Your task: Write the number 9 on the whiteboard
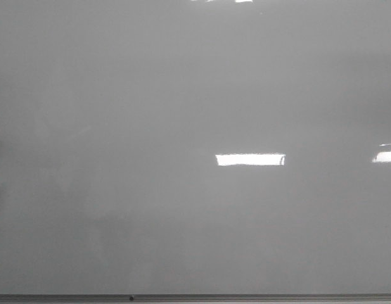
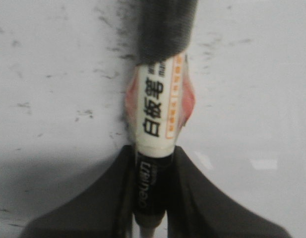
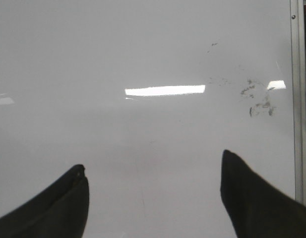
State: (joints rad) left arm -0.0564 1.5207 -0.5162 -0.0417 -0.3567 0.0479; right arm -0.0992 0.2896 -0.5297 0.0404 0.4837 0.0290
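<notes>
The whiteboard (image 1: 182,95) fills the front view, pale grey and glossy, with a metal edge strip (image 1: 195,297) along the bottom. No number 9 shows on it in any view. Neither gripper shows in the front view. In the left wrist view my left gripper (image 2: 153,163) is shut on a whiteboard marker (image 2: 157,106) with a white label and black lettering; its black end (image 2: 165,27) points at the board. In the right wrist view my right gripper (image 3: 153,173) is open and empty over the board (image 3: 143,49).
Bright rectangular light reflections (image 1: 250,159) lie on the board. Faint dark smudges (image 3: 257,101) mark the board near its metal side strip (image 3: 297,99) in the right wrist view. Small dark specks (image 2: 83,114) dot the board around the marker.
</notes>
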